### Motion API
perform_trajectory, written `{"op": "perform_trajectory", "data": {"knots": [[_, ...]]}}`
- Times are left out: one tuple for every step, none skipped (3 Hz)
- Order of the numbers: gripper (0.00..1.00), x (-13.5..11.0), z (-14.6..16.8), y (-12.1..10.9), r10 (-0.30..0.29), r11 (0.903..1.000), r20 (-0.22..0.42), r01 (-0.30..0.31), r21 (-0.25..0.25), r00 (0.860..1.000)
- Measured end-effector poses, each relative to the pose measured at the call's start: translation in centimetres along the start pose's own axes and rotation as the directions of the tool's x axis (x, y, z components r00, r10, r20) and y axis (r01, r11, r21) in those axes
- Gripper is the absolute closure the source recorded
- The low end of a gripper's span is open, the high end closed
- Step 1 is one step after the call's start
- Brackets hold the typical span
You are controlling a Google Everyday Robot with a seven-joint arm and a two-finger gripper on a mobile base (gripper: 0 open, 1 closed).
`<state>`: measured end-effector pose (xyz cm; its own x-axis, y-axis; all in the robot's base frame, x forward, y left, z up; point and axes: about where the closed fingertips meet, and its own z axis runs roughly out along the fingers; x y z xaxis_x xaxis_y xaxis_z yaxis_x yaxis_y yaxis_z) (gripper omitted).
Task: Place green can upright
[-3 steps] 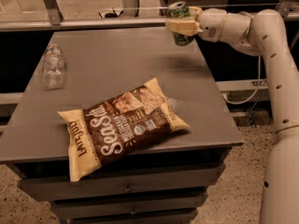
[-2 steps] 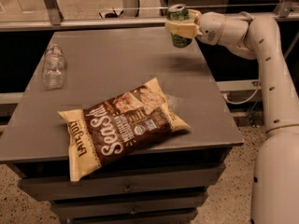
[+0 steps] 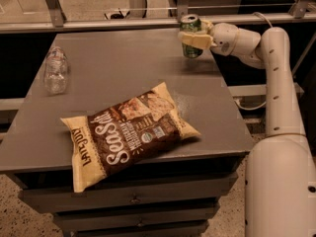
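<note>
The green can (image 3: pixel 191 35) is a small dark-green can with a silver top, held upright near the far right corner of the grey table (image 3: pixel 123 68). My gripper (image 3: pixel 193 37) reaches in from the right and is shut on the can, its pale fingers (image 3: pixel 196 41) wrapped across the can's middle. The can's base is at or just above the table surface; I cannot tell whether it touches.
A clear plastic bottle (image 3: pixel 55 69) lies on the table's left side. A large brown and cream chip bag (image 3: pixel 128 134) lies across the front middle. My white arm (image 3: pixel 276 83) rises along the right edge. A rail (image 3: pixel 148 21) runs behind the table.
The gripper with the can has moved down and very slightly right toward the table's far right corner. The bottle and the bag have not moved.
</note>
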<state>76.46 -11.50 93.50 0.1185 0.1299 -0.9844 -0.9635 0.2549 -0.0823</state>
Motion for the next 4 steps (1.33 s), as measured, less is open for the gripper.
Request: {"op": "perform_trajectory", "data": {"knots": [[1.00,1.3,-0.1,-0.1,0.030,0.9994,0.044,-0.029,-0.016,0.999],[0.75,2.4,-0.8,-0.4,0.058,0.9983,0.082,-0.057,-0.014,0.995],[0.45,3.2,-1.6,-0.5,0.066,0.9978,0.092,-0.066,-0.002,0.994],[0.21,3.4,-2.3,-0.3,0.065,0.9978,0.087,-0.066,0.005,0.994]]}}
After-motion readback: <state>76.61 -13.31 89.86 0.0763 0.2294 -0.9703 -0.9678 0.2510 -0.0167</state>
